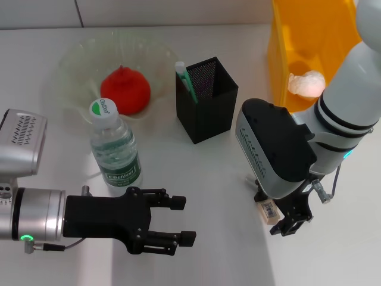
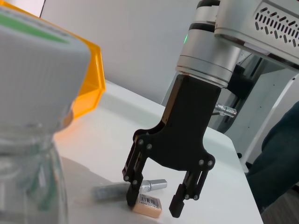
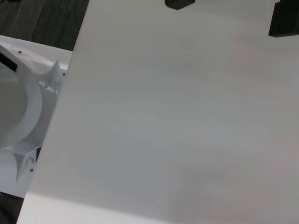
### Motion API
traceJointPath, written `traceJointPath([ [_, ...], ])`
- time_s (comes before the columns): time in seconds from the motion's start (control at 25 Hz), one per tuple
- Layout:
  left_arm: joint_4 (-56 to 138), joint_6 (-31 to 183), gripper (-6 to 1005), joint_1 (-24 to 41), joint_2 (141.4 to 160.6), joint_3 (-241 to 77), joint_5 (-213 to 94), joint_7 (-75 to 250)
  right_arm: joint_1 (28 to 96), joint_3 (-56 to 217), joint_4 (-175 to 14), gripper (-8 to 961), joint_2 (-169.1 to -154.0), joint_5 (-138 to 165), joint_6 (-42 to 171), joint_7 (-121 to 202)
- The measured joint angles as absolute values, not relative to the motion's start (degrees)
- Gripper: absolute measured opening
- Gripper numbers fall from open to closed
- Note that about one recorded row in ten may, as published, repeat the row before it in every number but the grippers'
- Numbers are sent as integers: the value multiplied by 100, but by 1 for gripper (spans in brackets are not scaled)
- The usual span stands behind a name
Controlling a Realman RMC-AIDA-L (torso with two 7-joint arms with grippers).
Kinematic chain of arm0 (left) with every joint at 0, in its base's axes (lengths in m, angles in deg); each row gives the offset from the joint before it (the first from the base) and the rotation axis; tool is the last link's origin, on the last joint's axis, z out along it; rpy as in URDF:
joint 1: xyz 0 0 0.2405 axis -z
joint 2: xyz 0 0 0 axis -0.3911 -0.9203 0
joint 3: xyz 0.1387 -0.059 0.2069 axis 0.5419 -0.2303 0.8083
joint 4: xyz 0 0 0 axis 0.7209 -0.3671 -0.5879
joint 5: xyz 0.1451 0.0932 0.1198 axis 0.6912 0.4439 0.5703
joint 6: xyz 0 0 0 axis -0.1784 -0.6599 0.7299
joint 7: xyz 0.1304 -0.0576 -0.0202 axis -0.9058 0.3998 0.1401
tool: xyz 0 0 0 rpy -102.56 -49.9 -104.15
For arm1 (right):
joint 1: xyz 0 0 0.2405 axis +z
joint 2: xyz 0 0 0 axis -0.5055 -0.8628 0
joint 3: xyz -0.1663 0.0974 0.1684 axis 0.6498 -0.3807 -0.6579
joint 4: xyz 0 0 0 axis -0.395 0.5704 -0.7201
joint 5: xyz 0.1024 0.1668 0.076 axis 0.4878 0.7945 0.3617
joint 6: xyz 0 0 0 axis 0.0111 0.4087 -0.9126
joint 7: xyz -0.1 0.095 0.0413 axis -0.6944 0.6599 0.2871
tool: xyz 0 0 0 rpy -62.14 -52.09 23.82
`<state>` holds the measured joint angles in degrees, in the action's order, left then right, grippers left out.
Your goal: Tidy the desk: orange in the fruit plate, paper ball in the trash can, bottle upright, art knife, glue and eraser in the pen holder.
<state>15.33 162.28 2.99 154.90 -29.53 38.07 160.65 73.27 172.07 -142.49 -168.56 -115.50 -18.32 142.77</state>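
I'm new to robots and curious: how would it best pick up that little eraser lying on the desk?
From straight above, pinching the eraser's two short ends. It lies flat and low on the desk, so only a downward approach fits. The right gripper already hangs over it, jaws open astride it; the silver item lies close beside.

Lighting: bright, even, diffuse overhead; white desk [image 1: 196, 179] near washed out. Shadows: soft, short, beneath the right gripper [image 1: 290, 219] and beside the pen holder [image 1: 207, 98]. Glare: faint sheen on the fruit plate [image 1: 77, 65]. Focus: the bottle [image 2: 32, 140] badly blurred in the left wrist view; the right wrist view hazy, featureless.
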Motion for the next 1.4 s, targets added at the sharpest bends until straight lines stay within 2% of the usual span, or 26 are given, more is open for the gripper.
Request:
traceJointPath([
  [0.36,1533,16222,773,292,15490,-2948,3805,16065,7322,17212,-14278,581,-16856,-11588,-1831,14294],
  [0.56,1533,16224,773,287,15490,-2940,3801,16065,7285,17142,-14364,391,-16853,-11587,-1846,14305],
  [0.84,1533,16255,773,274,15489,-2954,3797,16065,6985,16561,-15077,401,-16829,-11431,-2161,14231],
  [1.08,1533,16270,773,272,15490,-2940,3798,16065,6284,15161,-16443,424,-16822,-10324,-2271,13902],
  [1.4,1533,16281,773,301,15483,-2939,3828,16099,6548,14504,-15693,455,-16810,-9782,-1012,14254],
])
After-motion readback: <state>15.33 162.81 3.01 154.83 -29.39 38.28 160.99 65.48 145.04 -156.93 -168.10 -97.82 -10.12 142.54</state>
